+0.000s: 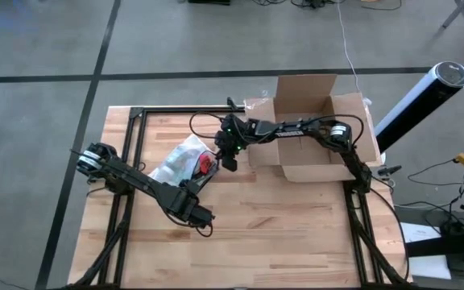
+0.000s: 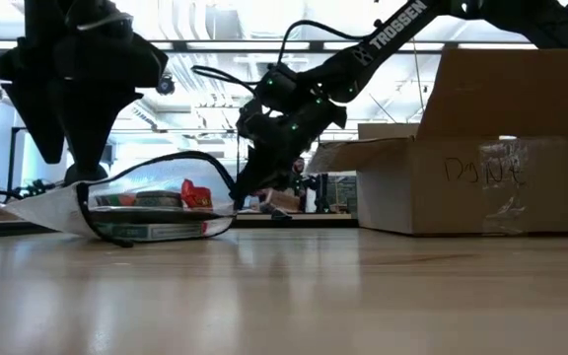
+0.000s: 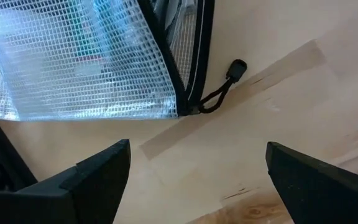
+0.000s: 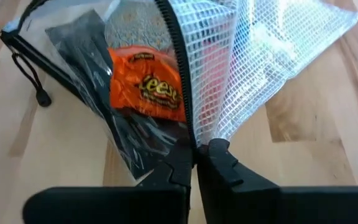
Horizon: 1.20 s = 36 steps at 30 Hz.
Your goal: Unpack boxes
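- The box [image 1: 312, 133] sits at the far right of the table [image 1: 280, 234], flaps up and open, so its contents can be reached from above. It rests flat on the wood, well apart from my left arm.
- The pouch [image 1: 180, 161] lies out on the table just left of the box, already clear of it. I read that as an item taken out of the box.
- My right hand [image 4: 194, 163] is pinched shut on the pouch's zipper edge, fingers pressed together with the mesh and black zip strip between them. Gripping that stiff edge gives me a firm hold where slack plastic would slip.
- That pinch lifts one side, so in the low view the pouch mouth gapes and the orange candy pack [image 4: 146, 90] inside shows.
- My left hand [image 3: 197, 180] hangs wide open just beside the pouch's other corner, near the zip pull cord [image 3: 222, 93], touching nothing. I keep it there, I judge, to pin or take the pouch next.
- Risk: the pouch may slide along the wood if I pull one-handed.
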Tool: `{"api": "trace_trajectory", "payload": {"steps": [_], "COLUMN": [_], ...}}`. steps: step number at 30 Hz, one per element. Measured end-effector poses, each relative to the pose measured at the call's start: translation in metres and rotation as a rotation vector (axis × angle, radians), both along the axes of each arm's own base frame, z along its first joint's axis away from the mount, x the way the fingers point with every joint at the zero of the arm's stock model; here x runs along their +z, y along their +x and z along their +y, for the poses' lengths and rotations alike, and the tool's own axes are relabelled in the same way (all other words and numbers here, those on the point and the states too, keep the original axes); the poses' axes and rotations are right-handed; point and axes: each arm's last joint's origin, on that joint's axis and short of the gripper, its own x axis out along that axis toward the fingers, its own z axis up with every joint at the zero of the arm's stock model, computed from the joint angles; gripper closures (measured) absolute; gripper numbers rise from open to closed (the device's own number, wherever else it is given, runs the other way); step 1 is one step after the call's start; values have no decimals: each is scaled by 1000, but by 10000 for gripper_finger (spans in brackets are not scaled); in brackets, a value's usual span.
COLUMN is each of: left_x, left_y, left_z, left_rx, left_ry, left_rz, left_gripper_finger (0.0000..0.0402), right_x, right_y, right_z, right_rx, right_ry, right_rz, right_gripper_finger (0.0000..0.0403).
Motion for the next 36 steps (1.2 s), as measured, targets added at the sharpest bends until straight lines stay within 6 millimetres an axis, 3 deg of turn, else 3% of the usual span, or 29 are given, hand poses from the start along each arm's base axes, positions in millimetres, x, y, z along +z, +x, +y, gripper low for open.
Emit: {"api": "trace_trajectory", "payload": {"steps": [7,16,28,36], "left_x": [1,2,19,34], "left_y": [1,1,8,9], "left_z": [0,0,-2,-2], "left_rx": [-1,-1,-6,-11], "left_ry": [-2,-4,12,53], "left_rz": [-5,-8,-60,-64], "left_gripper_finger": [50,50,50,50], "right_x": [14,46,107,125], "right_y": [-1,4,9,8], "right_z": [1,1,0,0], "right_rx": [33,70,101,119], "right_ry": [32,68,23,30], "right_rz": [22,34,-14,-44], "right_gripper_finger": [403,403,403,402]}}
